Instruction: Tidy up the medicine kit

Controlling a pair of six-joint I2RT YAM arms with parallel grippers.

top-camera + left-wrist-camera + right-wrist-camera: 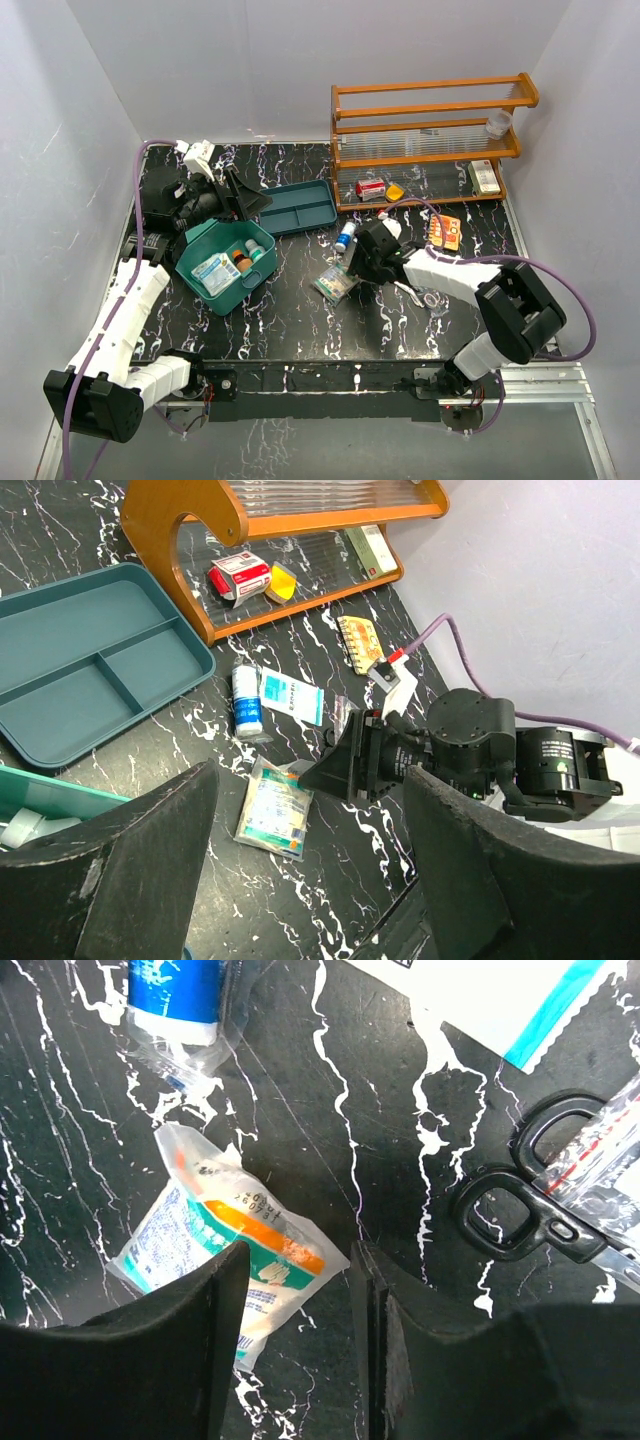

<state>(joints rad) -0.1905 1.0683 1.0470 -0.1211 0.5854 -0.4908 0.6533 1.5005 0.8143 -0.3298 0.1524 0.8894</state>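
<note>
Two pincers, both released. The right gripper [300, 1255] hangs low over the table with jaws parted. A sachet [215, 1235] lies flat, half under one finger, unclamped, and scissors [520, 1210] lie off its other side. The left gripper [310, 780] is wide and empty. The medicine kit [240, 293] sits just beside it, lid open.

Step, judged: picking up the sachet. Next: centre the jaws on the sachet's edge, close, and carry it to the kit.
</note>
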